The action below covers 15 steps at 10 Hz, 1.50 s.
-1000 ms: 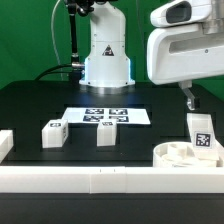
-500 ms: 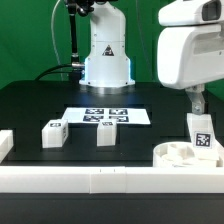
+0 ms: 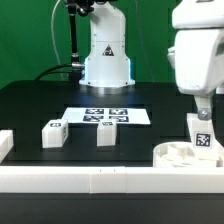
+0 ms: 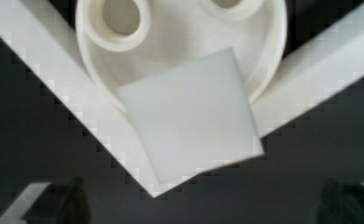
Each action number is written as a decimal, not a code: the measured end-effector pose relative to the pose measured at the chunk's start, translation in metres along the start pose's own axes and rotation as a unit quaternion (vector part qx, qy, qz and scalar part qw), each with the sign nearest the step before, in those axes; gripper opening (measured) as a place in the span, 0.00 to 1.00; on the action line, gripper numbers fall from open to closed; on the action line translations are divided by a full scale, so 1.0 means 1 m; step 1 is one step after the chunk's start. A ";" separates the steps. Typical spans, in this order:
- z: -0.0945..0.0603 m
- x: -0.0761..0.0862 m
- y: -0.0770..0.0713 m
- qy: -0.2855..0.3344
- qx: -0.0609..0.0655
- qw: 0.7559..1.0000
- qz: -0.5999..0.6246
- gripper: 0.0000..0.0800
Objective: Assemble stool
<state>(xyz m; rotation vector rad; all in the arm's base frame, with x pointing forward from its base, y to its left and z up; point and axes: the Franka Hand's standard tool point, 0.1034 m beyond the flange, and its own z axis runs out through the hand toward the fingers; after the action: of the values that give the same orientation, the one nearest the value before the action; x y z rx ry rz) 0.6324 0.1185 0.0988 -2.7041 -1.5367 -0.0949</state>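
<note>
The stool's round white seat (image 3: 180, 156) lies in the corner of the rails at the exterior view's right, sockets up. One tagged leg (image 3: 201, 134) stands upright at its edge by the rail corner. Two more legs (image 3: 53, 133) (image 3: 106, 130) stand apart on the black table. My gripper (image 3: 204, 112) hangs just above the standing leg, open and holding nothing. The wrist view looks straight down on the seat (image 4: 175, 45) and the leg's flat top (image 4: 193, 112). The dark fingers (image 4: 51, 202) stand wide at both sides, and the gripper's middle (image 4: 200, 205) is off the leg, over bare table.
The marker board (image 3: 105, 116) lies in the middle of the table before the robot base (image 3: 106, 60). A long white rail (image 3: 90, 181) runs along the near edge, with a short rail end (image 3: 5, 143) at the exterior view's left. In the wrist view the rails (image 4: 37, 60) meet in a V.
The arm has turned, keeping the open gripper over the leg by the seat. No part has shifted.
</note>
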 end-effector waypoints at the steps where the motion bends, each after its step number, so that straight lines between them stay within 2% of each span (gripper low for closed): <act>1: 0.003 -0.001 0.000 -0.003 -0.001 1.000 -0.017 0.81; 6: 0.019 -0.006 -0.003 -0.009 0.007 1.000 -0.012 0.81; 8: 0.020 -0.007 -0.004 -0.010 0.008 1.000 -0.012 0.81; 9: 0.020 -0.007 -0.004 -0.010 0.008 1.000 -0.012 0.75; 10: 0.020 -0.007 -0.003 -0.010 0.008 1.000 -0.012 0.75; 11: 0.021 -0.007 -0.003 -0.010 0.008 1.000 -0.011 0.53; 12: 0.021 -0.007 -0.003 -0.010 0.008 1.000 0.000 0.53; 13: 0.021 -0.008 -0.003 -0.010 0.008 1.000 0.000 0.43; 15: 0.021 -0.009 -0.002 -0.010 0.007 0.998 0.066 0.43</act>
<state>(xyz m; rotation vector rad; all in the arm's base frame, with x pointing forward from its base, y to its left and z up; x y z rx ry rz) 0.6268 0.1135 0.0773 -2.7930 -1.3543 -0.0534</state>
